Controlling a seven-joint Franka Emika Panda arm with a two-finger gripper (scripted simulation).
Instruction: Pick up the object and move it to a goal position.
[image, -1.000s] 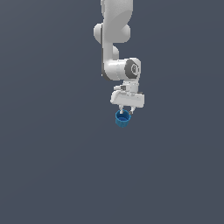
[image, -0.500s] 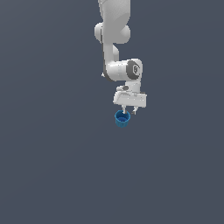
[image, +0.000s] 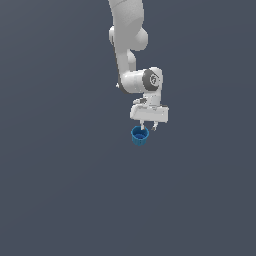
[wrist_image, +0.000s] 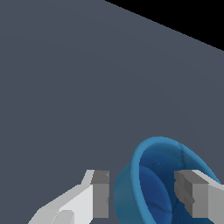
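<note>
Reaching downward, spread fingers straddling blue cup's rim.

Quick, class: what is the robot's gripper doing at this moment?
Gripper: open, one finger inside the small blue ribbed cup, one outside its wall, not clamped.

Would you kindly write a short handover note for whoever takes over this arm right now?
Gripper: open, tilted, one finger outside the wall of the blue cup and the other over its hollow; neither pad looks pressed on.
Cup: on the grey floor, right under the gripper; in the wrist view it looks tipped relative to the camera.
Done: gripper brought to the cup, straddling one side of its wall.
Left: close on the wall, lift, carry to the goal. No goal marker shows in either view.
</note>
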